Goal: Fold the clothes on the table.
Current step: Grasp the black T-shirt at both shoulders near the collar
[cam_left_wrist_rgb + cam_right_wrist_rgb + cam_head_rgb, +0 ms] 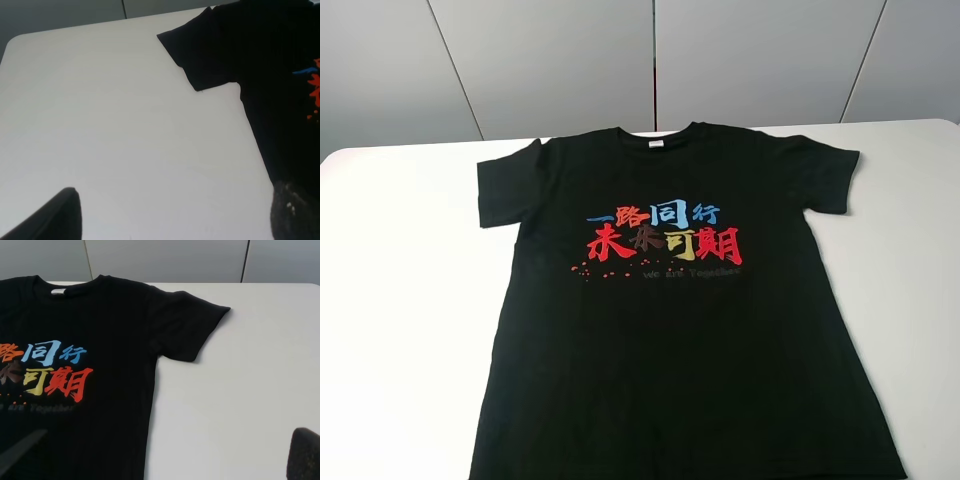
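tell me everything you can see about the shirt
The shirt is a black short-sleeved tee, seemingly cotton, lying flat and face up on the white table, collar toward the far edge. Both sleeves are spread outward. The chest print has Chinese characters in red, blue and yellow, with faint grey lettering below. A small white label shows inside the neck. It is unfolded; its hem runs out of view. Nothing else visibly touches it.

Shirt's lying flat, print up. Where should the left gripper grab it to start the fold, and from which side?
Probably the left sleeve, at its outer hem, coming in low across the table from the left. The T-shirt lies flat with that sleeve spread out, so its free edge looks easiest to pinch.
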`<action>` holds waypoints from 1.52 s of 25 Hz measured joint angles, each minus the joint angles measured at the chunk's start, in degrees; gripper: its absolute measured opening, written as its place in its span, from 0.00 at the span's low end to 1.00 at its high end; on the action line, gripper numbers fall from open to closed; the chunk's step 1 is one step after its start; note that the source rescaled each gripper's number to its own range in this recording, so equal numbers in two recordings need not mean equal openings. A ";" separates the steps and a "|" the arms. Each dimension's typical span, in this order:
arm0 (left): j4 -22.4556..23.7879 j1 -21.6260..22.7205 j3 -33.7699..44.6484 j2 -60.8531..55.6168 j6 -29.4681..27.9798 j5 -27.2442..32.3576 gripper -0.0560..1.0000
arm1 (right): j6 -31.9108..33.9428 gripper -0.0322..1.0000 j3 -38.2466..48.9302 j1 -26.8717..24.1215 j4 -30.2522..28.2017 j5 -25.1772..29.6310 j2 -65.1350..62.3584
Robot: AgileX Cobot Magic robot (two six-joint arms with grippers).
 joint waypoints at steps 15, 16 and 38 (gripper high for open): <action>0.00 0.00 0.00 0.00 0.00 0.00 0.97 | 0.01 1.00 0.00 0.00 -0.57 0.00 0.00; 0.00 0.00 0.00 0.00 0.00 0.00 0.97 | 0.01 1.00 0.00 0.00 -0.69 0.00 0.00; 2.46 0.00 0.00 0.00 -3.43 0.00 1.00 | 2.32 1.00 0.00 0.95 -0.40 0.00 0.00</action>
